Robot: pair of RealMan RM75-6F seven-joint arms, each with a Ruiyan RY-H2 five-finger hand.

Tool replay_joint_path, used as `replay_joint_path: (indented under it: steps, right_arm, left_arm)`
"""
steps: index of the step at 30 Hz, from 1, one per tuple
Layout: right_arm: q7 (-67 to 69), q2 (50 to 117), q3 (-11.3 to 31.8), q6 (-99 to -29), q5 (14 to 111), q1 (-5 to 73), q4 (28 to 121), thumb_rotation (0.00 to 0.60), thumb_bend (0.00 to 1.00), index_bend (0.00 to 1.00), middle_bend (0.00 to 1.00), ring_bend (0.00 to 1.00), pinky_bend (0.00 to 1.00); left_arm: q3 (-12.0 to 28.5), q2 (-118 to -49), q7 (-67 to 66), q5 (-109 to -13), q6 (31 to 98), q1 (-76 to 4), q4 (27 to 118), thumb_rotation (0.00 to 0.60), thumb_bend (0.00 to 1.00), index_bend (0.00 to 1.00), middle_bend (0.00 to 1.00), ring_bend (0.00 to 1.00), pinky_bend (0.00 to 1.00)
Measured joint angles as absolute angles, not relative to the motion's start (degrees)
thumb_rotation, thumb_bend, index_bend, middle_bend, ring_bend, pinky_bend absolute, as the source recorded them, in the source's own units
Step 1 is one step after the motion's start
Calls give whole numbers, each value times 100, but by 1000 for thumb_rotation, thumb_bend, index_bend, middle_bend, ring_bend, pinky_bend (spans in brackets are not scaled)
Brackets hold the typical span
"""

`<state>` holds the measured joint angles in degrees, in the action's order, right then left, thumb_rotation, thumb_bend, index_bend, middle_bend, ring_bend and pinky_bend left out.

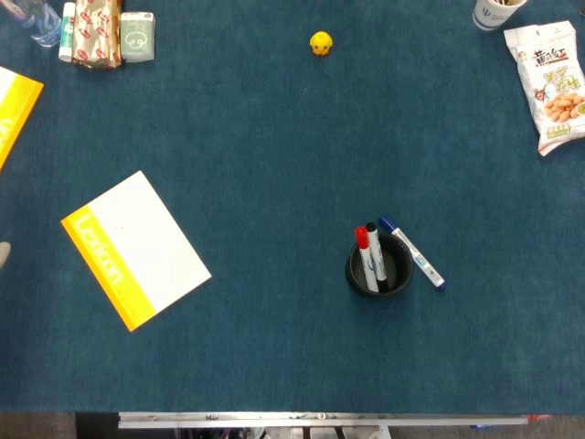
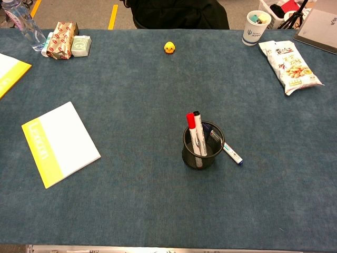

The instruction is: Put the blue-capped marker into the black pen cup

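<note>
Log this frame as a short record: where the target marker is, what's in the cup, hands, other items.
target: blue-capped marker lying flat on the blue table, just right of the cup, not inside
cup: black pen cup, upright, mesh wall
cup contents: red-capped marker and black-capped marker, leaning
hands: neither in view
other items: yellow-and-white notebook, yellow duck toy, snack bag
task state: not done

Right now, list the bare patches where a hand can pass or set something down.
Free: the wide stretch between the notepad and the black pen cup, and the middle below the yellow duck. Crowded: right beside the cup, where the blue-capped marker lies, and the far corners with snack packs.
</note>
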<state>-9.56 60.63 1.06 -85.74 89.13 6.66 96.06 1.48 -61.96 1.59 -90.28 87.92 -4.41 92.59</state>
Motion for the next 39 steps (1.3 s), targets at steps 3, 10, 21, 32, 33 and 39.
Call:
replay_joint_path:
  steps: [3,10,21,32,33,39]
  right_arm:
    - [-888,6077,92,-8537,9012,696,9606,600,226,194,236,83,56]
    - [-616,6110,-48,-8368,9496,834,9556,600,226,223,302,176,204]
    - [-640,6363,-313,-7518,10094,1333,9460,600,229,266,322,185,220]
    - [-938,7042,-568,-6535,10505,1932,9167,600,231,266,335,189,231]
    - [-976,7090,-583,-6492,10512,1955,9135,600,231,266,335,189,231]
    - [-1069,7344,-743,-6209,10566,2101,9039,600,231,266,338,193,230]
  left_arm:
    - [132,-6183,136,-9034,8787,-436,9281,600,195,106,166,193,232]
    - [117,-6123,114,-9049,8849,-399,9342,600,195,106,166,193,232]
    - [69,-6006,65,-9076,8954,-305,9473,600,195,106,166,193,232]
    - [49,-5935,63,-9073,9075,-202,9532,600,195,106,166,193,232]
    - [49,-5932,62,-9069,9077,-196,9533,600,195,106,165,193,232]
    - [51,-5931,52,-9060,9071,-186,9538,600,195,106,166,193,232]
